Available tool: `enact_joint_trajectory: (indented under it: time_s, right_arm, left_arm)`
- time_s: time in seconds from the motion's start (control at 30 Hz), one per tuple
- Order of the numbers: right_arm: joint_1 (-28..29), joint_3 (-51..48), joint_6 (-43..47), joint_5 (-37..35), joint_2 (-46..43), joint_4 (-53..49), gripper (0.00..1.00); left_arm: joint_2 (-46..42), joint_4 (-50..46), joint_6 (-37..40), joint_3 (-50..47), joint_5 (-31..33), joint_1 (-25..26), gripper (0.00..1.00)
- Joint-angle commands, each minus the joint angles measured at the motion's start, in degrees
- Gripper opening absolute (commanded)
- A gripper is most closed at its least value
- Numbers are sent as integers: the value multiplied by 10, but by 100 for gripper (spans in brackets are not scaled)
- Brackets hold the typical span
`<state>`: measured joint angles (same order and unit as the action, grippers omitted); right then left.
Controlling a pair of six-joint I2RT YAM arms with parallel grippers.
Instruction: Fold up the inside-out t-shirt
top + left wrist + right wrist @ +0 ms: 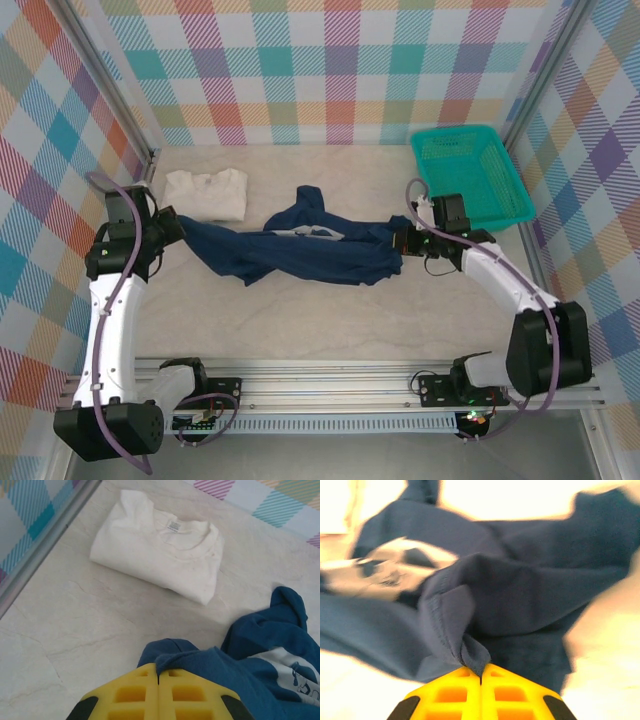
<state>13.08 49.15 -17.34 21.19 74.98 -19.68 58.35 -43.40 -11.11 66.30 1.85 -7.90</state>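
Nearest, along the table's front edge: an aluminium rail [350, 395] carrying both arm bases. Past it, a stretch of cream, stone-look table [300, 335], faintly veined, matte, evenly lit.

Midway up that surface, strung between the two grippers: the inside-out t-shirt [300, 252], dark navy, drawn out into a rumpled band and held up off the tabletop at both ends, with a pale printed patch showing near its middle.

At the band's left end, the left gripper [176, 227], yellow fingers [132, 695] pressed together and clamped on a bunched edge of the navy cloth. At the right end, the right gripper [398, 240], likewise closed, pinching a stitched hem fold at its fingertips; close and blurred in the right wrist view.

Just beyond the left gripper, near the navy cloth but apart from it in the left wrist view: a folded white shirt [160, 550], lying flat, neck label facing up.

Beyond the right gripper and a little to its outer side: a teal mesh basket [470, 178], set toward the back right corner of the table.

Farthest back and along both flanks: walls [330, 70] in a pastel check of pink, teal, yellow and blue, meeting the tabletop behind aluminium frame posts [125, 110] at the corners.
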Motion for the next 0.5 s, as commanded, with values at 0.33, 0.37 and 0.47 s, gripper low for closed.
enact_joint_trajectory:
  time_s: [0.33, 0.37, 0.47]
  right_arm:
    - [-67, -3, -157, 241, 100, 152, 0]
    - [-68, 17, -155, 221, 123, 156, 1]
    - [-67, 87, -155, 186, 196, 158, 1]
  left_arm:
    - [-19, -10, 5, 25, 39, -30, 0]
    - [-18, -9, 4, 24, 31, -29, 0]
    - [-16, -6, 4, 21, 8, -30, 0]
